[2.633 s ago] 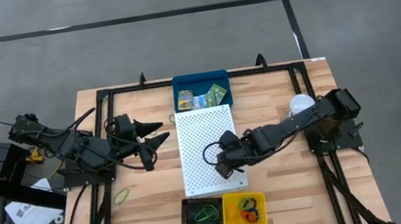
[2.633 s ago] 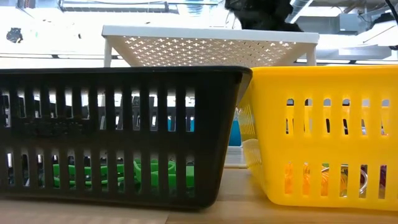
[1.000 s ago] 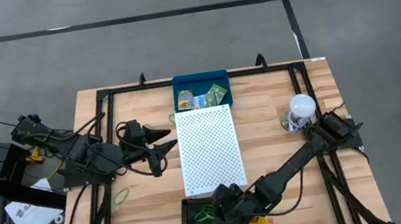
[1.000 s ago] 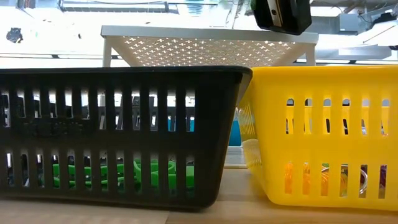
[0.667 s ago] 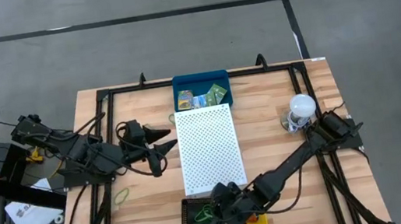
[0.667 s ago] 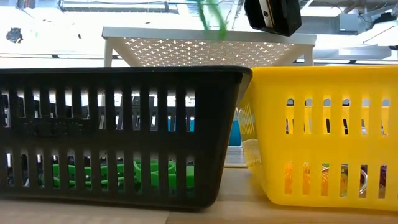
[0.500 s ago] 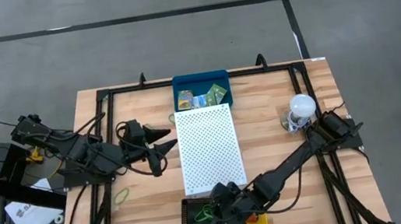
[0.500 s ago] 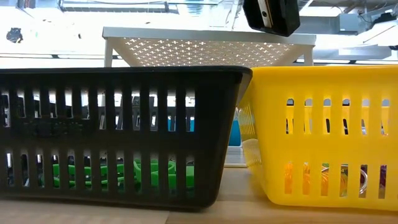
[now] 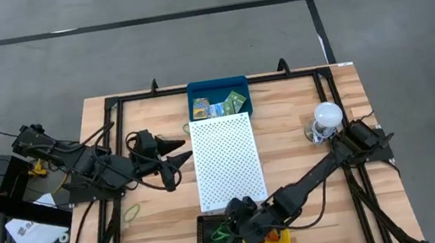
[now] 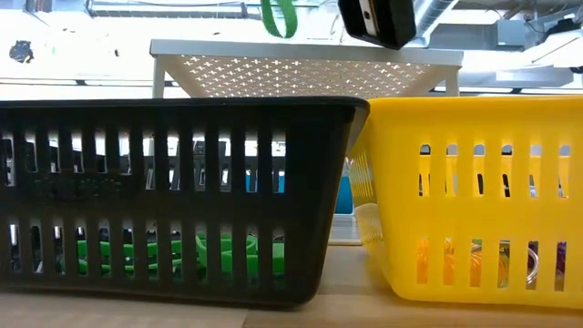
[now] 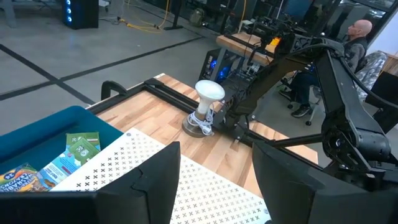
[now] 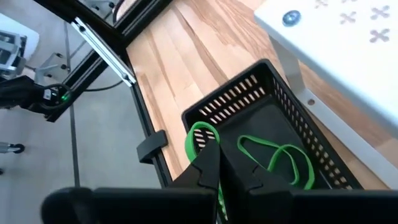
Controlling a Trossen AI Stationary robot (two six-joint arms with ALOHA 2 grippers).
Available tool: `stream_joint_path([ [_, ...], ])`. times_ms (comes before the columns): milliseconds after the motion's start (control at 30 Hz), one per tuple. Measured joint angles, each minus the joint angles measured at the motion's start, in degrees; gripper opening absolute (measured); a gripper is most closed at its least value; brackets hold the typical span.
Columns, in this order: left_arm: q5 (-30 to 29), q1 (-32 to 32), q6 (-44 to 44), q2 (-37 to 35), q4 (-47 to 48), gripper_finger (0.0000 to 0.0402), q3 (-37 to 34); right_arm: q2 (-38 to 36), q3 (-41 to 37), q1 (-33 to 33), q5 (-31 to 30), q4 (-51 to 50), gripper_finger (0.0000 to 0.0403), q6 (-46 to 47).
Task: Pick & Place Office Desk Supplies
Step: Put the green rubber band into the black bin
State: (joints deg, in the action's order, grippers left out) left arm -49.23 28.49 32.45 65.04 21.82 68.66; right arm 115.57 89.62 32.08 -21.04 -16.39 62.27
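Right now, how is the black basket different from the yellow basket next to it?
The black basket is dark and holds green rubber bands; the yellow basket is bright and holds mixed colours, orange among them. The right gripper hangs over the black basket, shut on a green band, while nothing is held over the yellow basket. Both are slotted plastic baskets standing side by side at the table's near edge.

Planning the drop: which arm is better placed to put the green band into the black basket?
Right. Its hand is shut on the green band above the black basket; the left hand is open beside the white board.
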Motion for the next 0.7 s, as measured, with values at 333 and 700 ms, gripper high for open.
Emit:
stream_joint_path([
  [333, 0.0, 0.0, 0.0, 0.0, 0.0, 0.0195, 0.0, 0.0, 0.0, -0.1, 0.0, 2.8, 0.0053, -1.4],
  [700, 1.1, 0.0, 0.0, 0.0, 0.0, 0.0195, 0.0, 0.0, -0.1, -0.5, -0.3, 5.6, 0.0072, -2.4],
])
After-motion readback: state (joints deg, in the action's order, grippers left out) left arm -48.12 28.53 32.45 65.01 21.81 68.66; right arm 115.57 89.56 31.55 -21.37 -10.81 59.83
